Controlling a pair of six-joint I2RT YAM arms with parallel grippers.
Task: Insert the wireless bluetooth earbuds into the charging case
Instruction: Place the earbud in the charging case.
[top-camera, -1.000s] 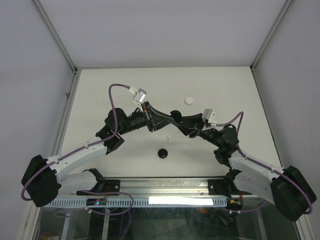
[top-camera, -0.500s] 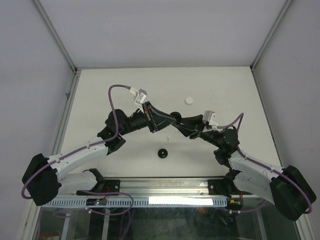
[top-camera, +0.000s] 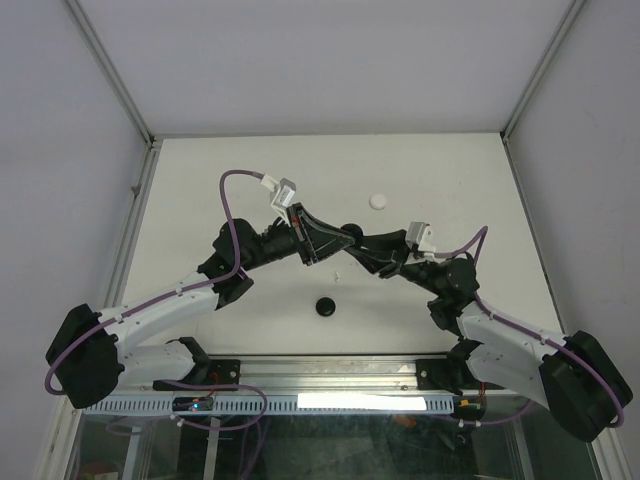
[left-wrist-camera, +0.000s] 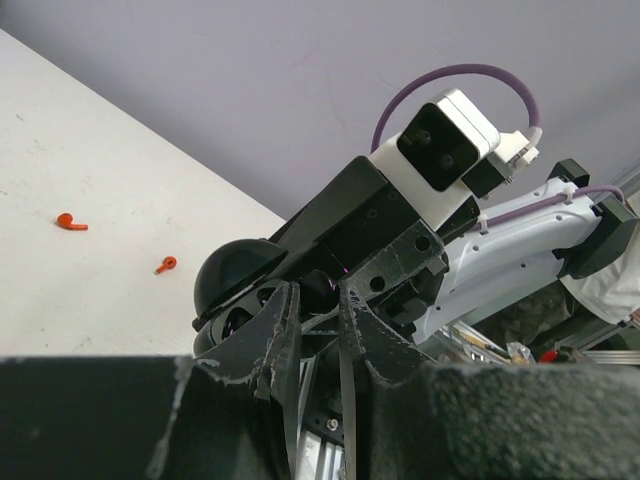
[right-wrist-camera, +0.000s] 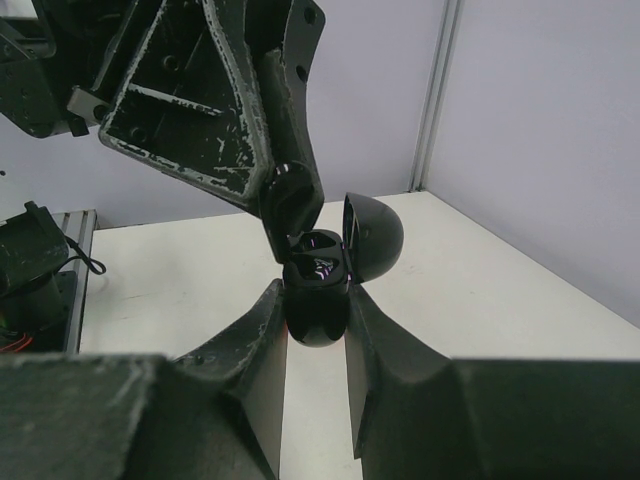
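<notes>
Both grippers are close together at centre frame; right gripper (top-camera: 358, 240) clamps the open charging case (right-wrist-camera: 318, 310); left gripper (left-wrist-camera: 318, 290), pinched together on something unclear, dips into its well; best hold the case steady, lower straight, release once seated; red earbuds (left-wrist-camera: 65, 221) lie left.

Glossy black charging case (right-wrist-camera: 318, 300), a purple glint inside it, at centre frame between the matte black fingers (right-wrist-camera: 250, 340) of the right gripper (right-wrist-camera: 316, 297). The left gripper (left-wrist-camera: 315, 300) is black too, its edges scuffed whitish. Two orange-red earbuds (left-wrist-camera: 66, 221) (left-wrist-camera: 165, 265) dot the off-white table (left-wrist-camera: 120, 170) at left. Seen from above: a white disc (top-camera: 378, 201) upper centre, a black disc (top-camera: 324, 306) lower centre, and purple cables (top-camera: 228, 200) on white-and-black arms (top-camera: 160, 305).
</notes>
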